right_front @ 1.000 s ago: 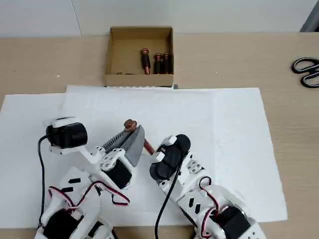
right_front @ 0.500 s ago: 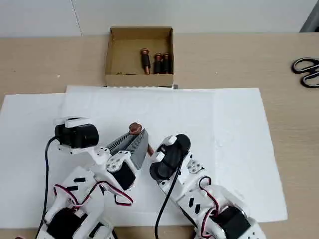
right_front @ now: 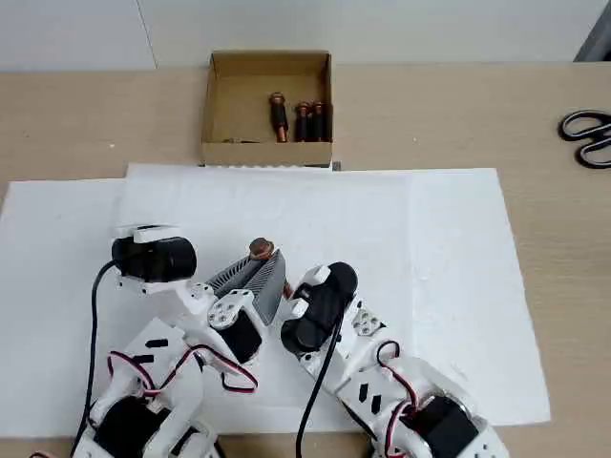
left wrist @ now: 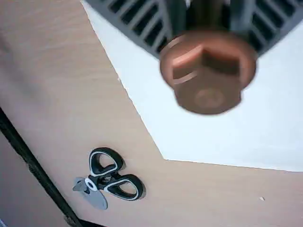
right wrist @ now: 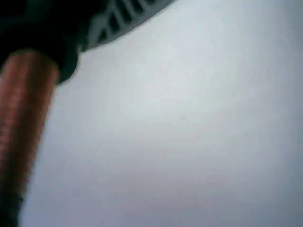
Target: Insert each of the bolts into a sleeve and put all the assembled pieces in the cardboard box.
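Observation:
A copper bolt [right_front: 261, 249] sticks up between the grey ribbed fingers of my left gripper [right_front: 258, 272], which is shut on it low over the white paper. In the left wrist view the bolt's hex head [left wrist: 208, 71] sits just past the left gripper [left wrist: 208, 12]. My right arm [right_front: 320, 301] is close beside it on the right, and a bit of the bolt's shank [right_front: 286, 286] shows between the two. The threaded shank [right wrist: 23, 123] runs into a black part [right wrist: 61, 56] in the right wrist view. The cardboard box [right_front: 267, 153] at the back holds three assembled pieces [right_front: 301, 119].
A large white paper sheet [right_front: 430, 267] covers the wooden table in front of the box. Black-handled scissors [right_front: 587, 134] lie at the far right edge, and the scissors [left wrist: 109, 177] also appear in the left wrist view.
The left arm has shifted right and slightly toward the near edge, carrying the bolt with it. The right arm's wrist has edged left, closer to the left gripper.

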You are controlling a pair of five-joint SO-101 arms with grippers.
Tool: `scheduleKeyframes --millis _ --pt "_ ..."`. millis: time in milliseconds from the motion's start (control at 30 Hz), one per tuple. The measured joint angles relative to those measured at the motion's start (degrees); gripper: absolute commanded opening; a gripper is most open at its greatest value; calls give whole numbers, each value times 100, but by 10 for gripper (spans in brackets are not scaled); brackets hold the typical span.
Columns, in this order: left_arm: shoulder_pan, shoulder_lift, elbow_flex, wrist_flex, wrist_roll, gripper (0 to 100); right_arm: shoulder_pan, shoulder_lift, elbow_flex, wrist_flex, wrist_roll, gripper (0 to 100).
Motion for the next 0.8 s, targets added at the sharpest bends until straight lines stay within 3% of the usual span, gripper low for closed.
scheduleKeyframes --millis 300,533,800 --pt "167 0 325 -9 0 5 -18 0 9 0 0 2" --pt "738 -9 413 -35 -598 5 18 9 9 0 0 2" --pt "1213 -62 387 1143 -1029 5 -53 9 9 9 9 2"
